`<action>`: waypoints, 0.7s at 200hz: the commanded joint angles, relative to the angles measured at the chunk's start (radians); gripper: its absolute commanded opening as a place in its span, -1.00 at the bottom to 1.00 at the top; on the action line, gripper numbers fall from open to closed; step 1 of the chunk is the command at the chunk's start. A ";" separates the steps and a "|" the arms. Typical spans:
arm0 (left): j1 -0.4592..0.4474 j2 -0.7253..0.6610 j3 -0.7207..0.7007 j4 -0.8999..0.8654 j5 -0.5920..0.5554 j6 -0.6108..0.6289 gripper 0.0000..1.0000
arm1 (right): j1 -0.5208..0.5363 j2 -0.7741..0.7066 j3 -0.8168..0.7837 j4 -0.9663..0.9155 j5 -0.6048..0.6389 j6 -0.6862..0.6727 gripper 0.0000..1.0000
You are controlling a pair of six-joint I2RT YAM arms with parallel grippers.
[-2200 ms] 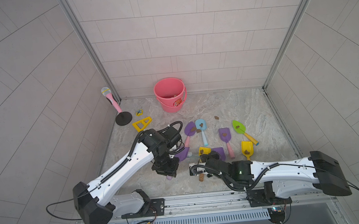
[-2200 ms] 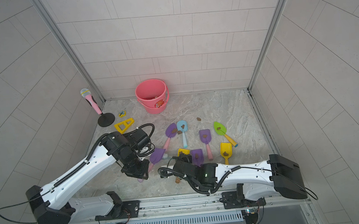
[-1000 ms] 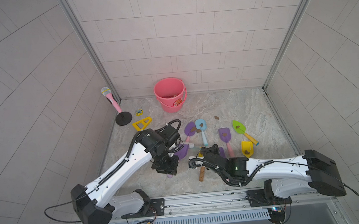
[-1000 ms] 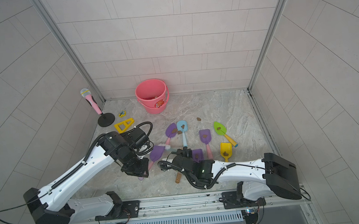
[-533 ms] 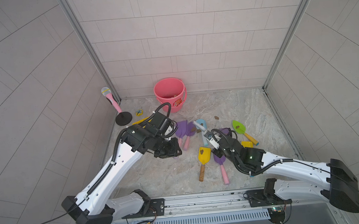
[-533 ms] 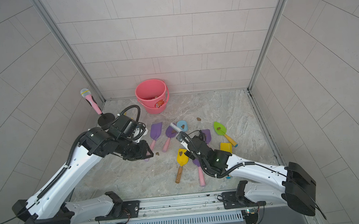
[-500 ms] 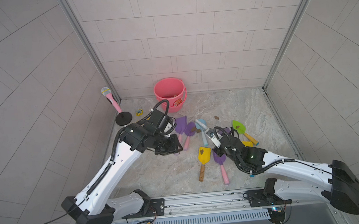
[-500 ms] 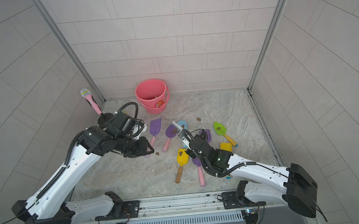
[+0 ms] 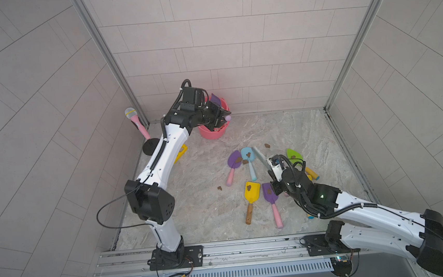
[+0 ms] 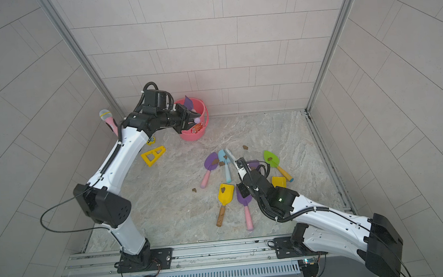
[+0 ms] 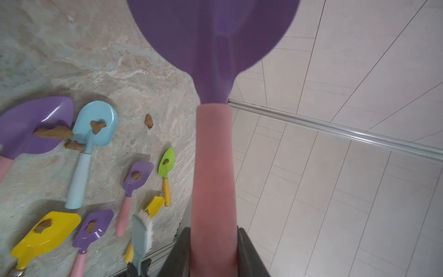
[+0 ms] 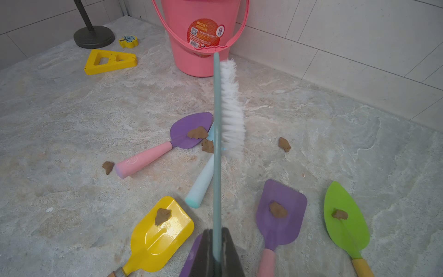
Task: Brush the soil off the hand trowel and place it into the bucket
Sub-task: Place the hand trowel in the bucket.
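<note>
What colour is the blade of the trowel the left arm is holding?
The trowel's blade is purple, clearest in the left wrist view.

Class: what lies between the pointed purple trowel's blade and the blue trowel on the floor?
One loose soil lump, beside the blue trowel; the right wrist view shows it.

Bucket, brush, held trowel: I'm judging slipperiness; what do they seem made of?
Bucket: smooth, slightly glossy pink plastic, moulded thin bail.
Brush: grey-green hard plastic spine, probably; white synthetic-looking bristles.
Trowel: purple blade with satin sheen, painted metal or plastic, cannot tell; matte pink handle, perhaps foam or rubber.
</note>
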 commanded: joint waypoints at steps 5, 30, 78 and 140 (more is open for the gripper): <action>0.021 0.123 0.153 0.101 0.047 -0.215 -1.00 | -0.007 -0.014 -0.005 0.000 -0.004 0.017 -1.00; 0.054 0.250 0.244 0.177 0.053 -0.327 -1.00 | -0.008 -0.026 0.002 -0.007 -0.003 0.000 -1.00; 0.082 0.435 0.359 0.270 0.047 -0.455 -1.00 | -0.015 -0.072 -0.006 -0.026 0.017 -0.039 -1.00; 0.087 0.550 0.394 0.332 0.059 -0.491 -0.74 | -0.021 -0.090 -0.012 -0.030 0.017 -0.057 -1.00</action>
